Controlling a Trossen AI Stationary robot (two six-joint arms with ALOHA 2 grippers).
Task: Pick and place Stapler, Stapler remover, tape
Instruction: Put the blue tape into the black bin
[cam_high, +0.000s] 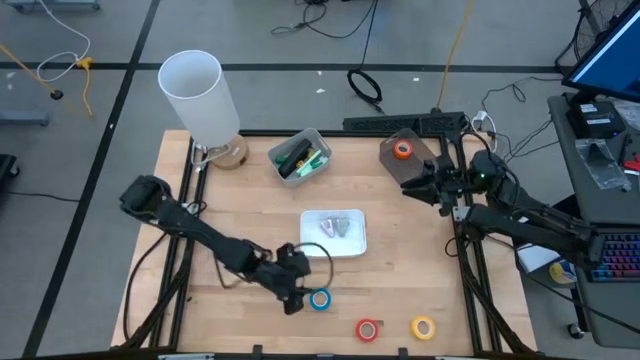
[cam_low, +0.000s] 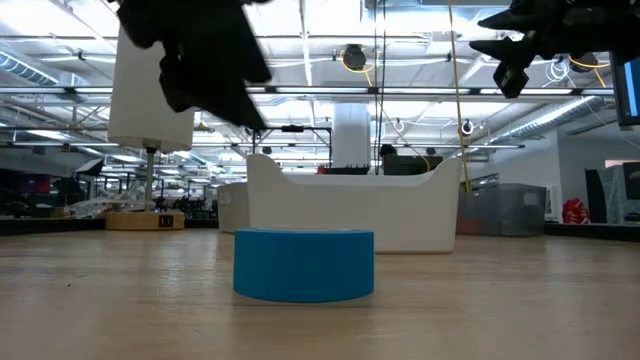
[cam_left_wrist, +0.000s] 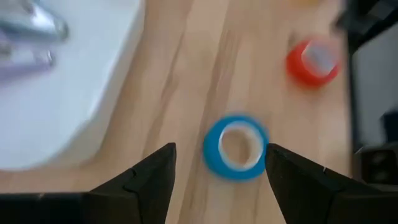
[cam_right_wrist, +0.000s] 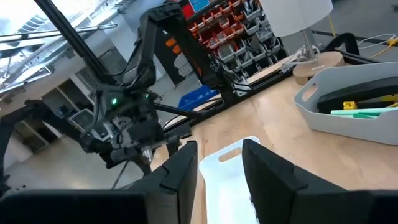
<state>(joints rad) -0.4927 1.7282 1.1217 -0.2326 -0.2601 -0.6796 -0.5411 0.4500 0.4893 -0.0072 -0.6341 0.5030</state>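
Note:
A blue tape roll lies flat on the wooden table near its front edge. My left gripper hangs open above it, one finger on either side, touching nothing. In the low view the left gripper stands well above the roll. A red roll and a yellow roll lie farther right along the front edge. An orange roll rests on a brown board at the far right. My right gripper is held high beside that board, level, with a narrow gap and nothing in it.
A white tray in the middle holds shiny metal pieces; whether they are the stapler or the stapler remover I cannot tell. A grey bin with green and yellow items and a lamp stand at the back.

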